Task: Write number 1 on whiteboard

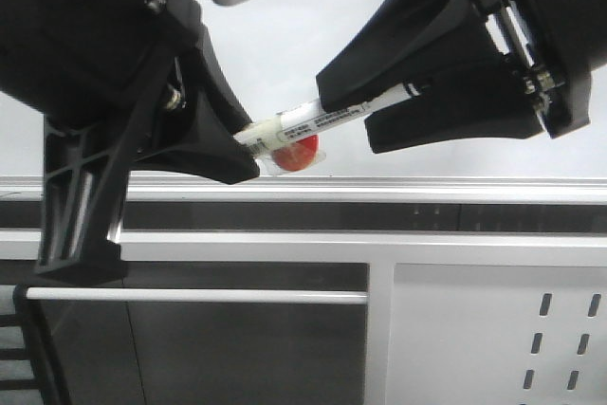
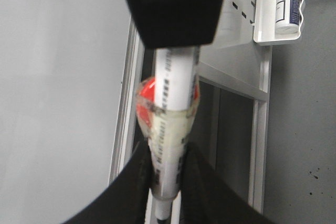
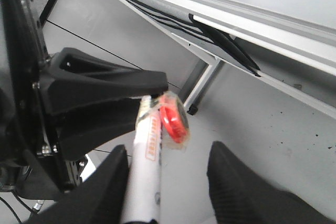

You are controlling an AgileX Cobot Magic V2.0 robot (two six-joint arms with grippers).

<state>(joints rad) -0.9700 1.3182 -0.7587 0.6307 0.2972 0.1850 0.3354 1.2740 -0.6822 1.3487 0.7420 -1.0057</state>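
Note:
A white marker (image 1: 313,120) with a red disc (image 1: 296,152) taped to its side hangs in front of the whiteboard (image 1: 285,45), above its silver rail (image 1: 398,189). My left gripper (image 1: 248,141) is shut on one end of the marker (image 2: 170,129). My right gripper (image 3: 168,153) is open around the other end. The marker (image 3: 147,171) rests against one right finger (image 3: 113,182), while the other finger (image 3: 236,182) stands well apart. No number 1 shows on the whiteboard (image 2: 52,77).
Below the rail is a dark recess, and a grey metal panel with slots (image 1: 493,329) at the lower right. A white tray with a small bottle (image 2: 290,1) hangs on that panel. Black cables (image 3: 226,40) run under the rail.

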